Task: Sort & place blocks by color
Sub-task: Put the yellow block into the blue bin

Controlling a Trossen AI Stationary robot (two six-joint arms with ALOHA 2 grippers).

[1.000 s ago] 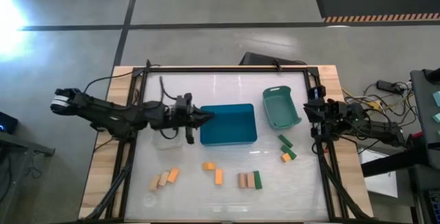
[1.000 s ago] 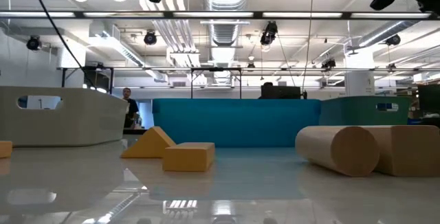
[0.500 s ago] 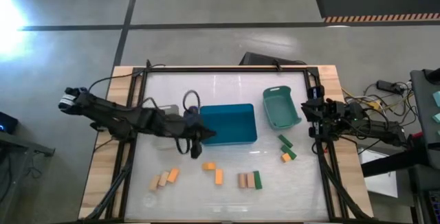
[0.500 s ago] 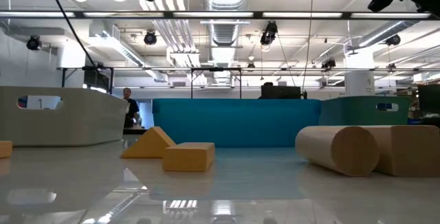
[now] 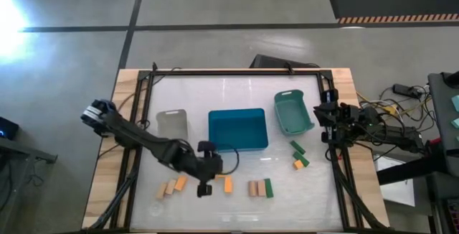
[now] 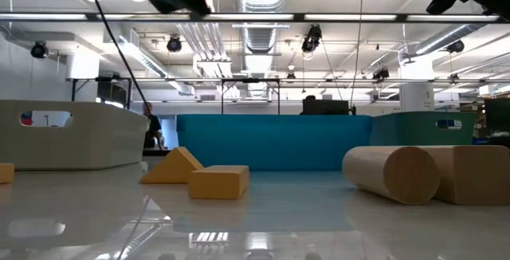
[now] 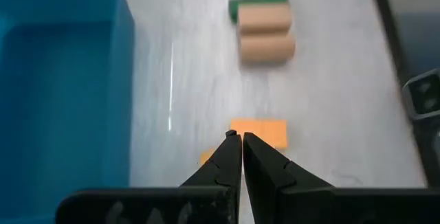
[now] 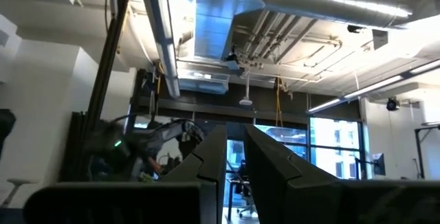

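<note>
Hovering left hand [image 7: 236,137], fingers clenched empty, over flat orange wooden blocks [image 7: 258,132] beside big blue plastic bin [image 5: 237,130]. Next, I judge: open, descend, grasp. Right hand [image 5: 321,113] parked, clenched.

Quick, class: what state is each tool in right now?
Left tool: shut, holding nothing, above the orange blocks.
Right tool: nearly shut, empty, at the table's right edge.

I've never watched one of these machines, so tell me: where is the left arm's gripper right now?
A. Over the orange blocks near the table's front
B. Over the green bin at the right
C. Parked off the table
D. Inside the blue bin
A. In the high view the left gripper hangs over the orange blocks in front of the blue bin, and its wrist view shows shut fingertips above an orange block.
</note>
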